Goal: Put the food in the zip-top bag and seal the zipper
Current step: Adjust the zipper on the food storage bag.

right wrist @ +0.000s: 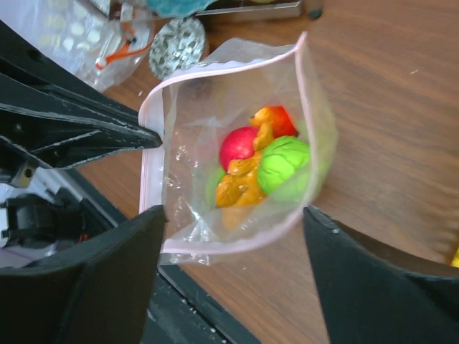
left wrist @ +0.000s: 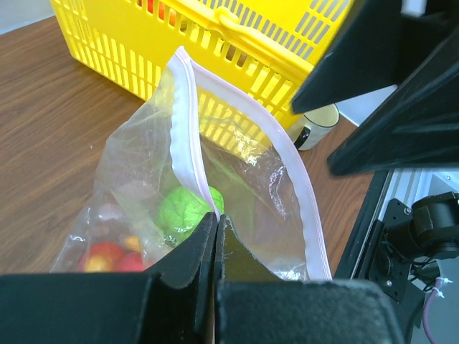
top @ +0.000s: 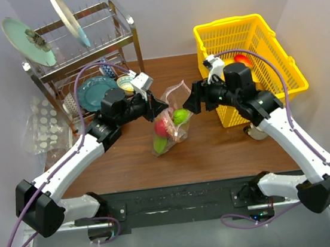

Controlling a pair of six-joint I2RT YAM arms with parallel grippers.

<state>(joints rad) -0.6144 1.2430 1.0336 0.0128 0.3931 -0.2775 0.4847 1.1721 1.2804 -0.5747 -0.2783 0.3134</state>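
Observation:
The zip-top bag (top: 171, 123) hangs open at the table's middle, mouth up, and its pink zipper (left wrist: 185, 129) runs round the rim. My left gripper (left wrist: 216, 217) is shut on the left side of that rim. Inside the bag lies food: a green piece (right wrist: 283, 165), a red piece (right wrist: 240, 143) and orange pieces (right wrist: 240, 190). My right gripper (right wrist: 235, 211) stands open just above the bag's mouth, its fingers wide on either side of the near rim and apart from it. In the top view it is the right gripper (top: 188, 105) that faces the left gripper (top: 162, 107) across the bag.
A yellow basket (top: 244, 29) stands at the back right with a red piece (top: 241, 60) in it. A dish rack (top: 84, 55) with plates fills the back left, and a clear bag of white discs (top: 45, 126) lies beside it. A small cup (top: 254, 132) sits under my right arm.

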